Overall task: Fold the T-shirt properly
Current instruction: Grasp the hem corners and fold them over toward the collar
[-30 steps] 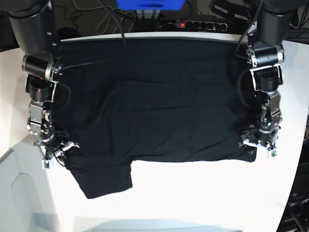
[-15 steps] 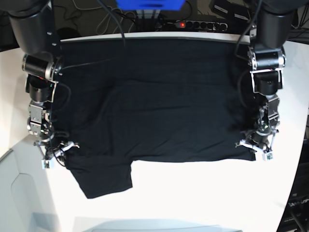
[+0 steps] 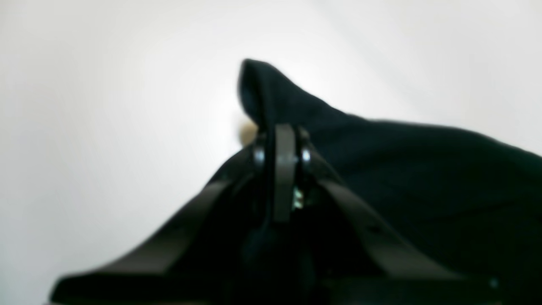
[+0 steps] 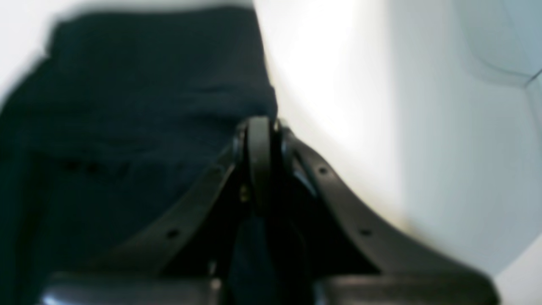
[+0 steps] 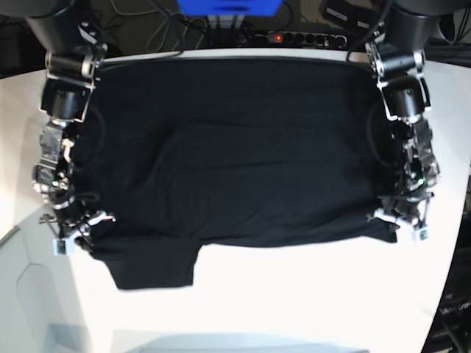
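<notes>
The black T-shirt (image 5: 243, 154) lies spread across the white table (image 5: 309, 294), with one flap (image 5: 154, 268) hanging toward the front at the lower left. In the base view my left gripper (image 5: 399, 223) is at the shirt's lower right corner. The left wrist view shows this gripper (image 3: 283, 135) shut on the T-shirt (image 3: 423, 178), a cloth tip poking up past the fingers. My right gripper (image 5: 76, 234) is at the shirt's lower left edge. In the right wrist view that gripper (image 4: 258, 127) is shut, with the T-shirt (image 4: 127, 84) pinched between its fingers. No print or tag shows.
A power strip (image 5: 302, 37) with cables and a blue object (image 5: 228, 6) sit behind the table's far edge. The table drops off to a grey floor area (image 5: 29, 309) at the lower left. Dark equipment (image 5: 456, 323) stands at the lower right.
My left gripper has closed on the shirt's right corner. Both arms have shifted a little, and the front flap has drawn back slightly toward the shirt's body.
</notes>
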